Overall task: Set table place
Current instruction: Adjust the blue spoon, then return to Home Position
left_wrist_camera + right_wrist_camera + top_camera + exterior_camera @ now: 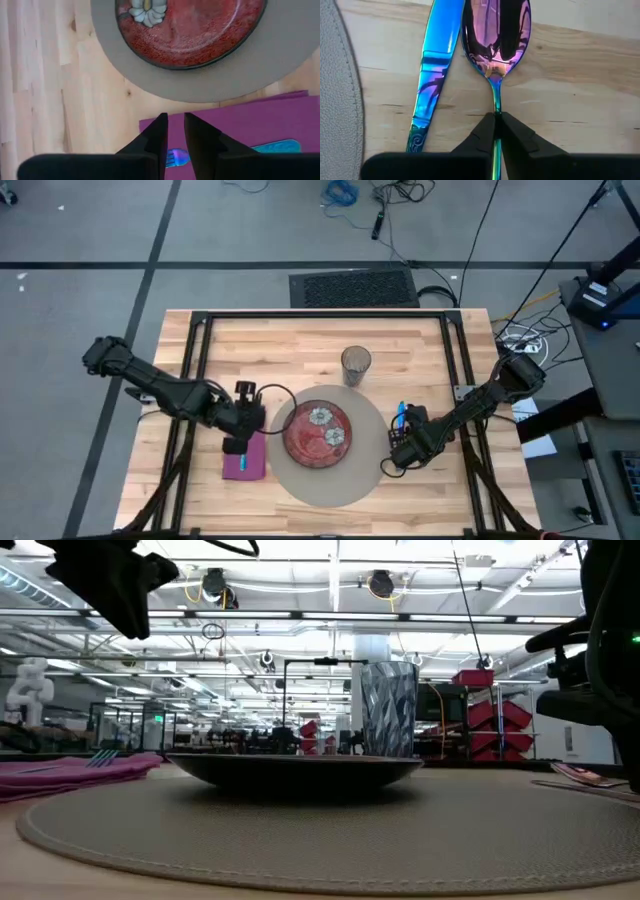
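Spoon (496, 37) handle sits clamped between the right gripper (497, 131) fingers, its long axis running straight ahead beside the knife (434, 70) on the table (580, 75) (left gripper (175, 135) hangs slightly parted over the napkin (260, 125)).

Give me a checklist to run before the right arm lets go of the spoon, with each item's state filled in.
1. Right claw shut on the spoon handle: ok.
2. Spoon bowl resting on the table: cannot tell.
3. Knife lies beside the spoon, between it and the mat, without crossing it: ok.
4. Plate centred on the mat: not ok.
5. Fork on the purple napkin left of the plate: ok.
6. Left claw above the napkin, holding nothing: ok.
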